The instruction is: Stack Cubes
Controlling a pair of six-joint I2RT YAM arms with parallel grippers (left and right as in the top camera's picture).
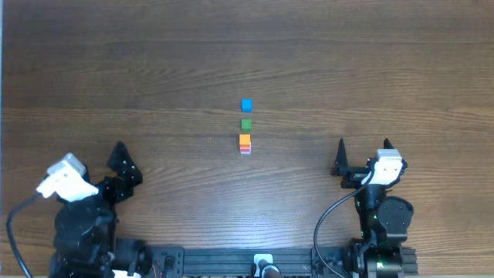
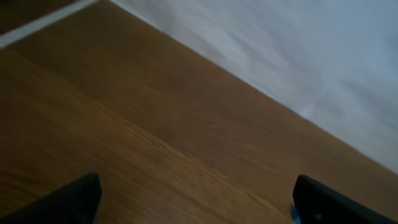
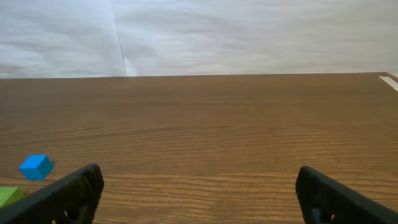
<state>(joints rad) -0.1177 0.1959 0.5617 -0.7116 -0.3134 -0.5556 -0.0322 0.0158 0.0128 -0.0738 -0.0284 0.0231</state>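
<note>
A blue cube (image 1: 246,105) lies on the wooden table near the middle, with a green cube (image 1: 246,123) just in front of it. Closer still stands a small stack with an orange cube (image 1: 245,140) on top of a red or pink one. The blue cube (image 3: 35,167) and a corner of the green cube (image 3: 7,195) also show in the right wrist view. My left gripper (image 1: 123,164) is moving above the table at the near left, open, with nothing between its fingers. My right gripper (image 1: 361,154) sits at the near right, open and empty. Both are well away from the cubes.
The wooden table (image 1: 247,54) stretches bare to the far side. A white wall (image 3: 249,37) stands behind its far edge. The arms' bases and cables lie along the near edge.
</note>
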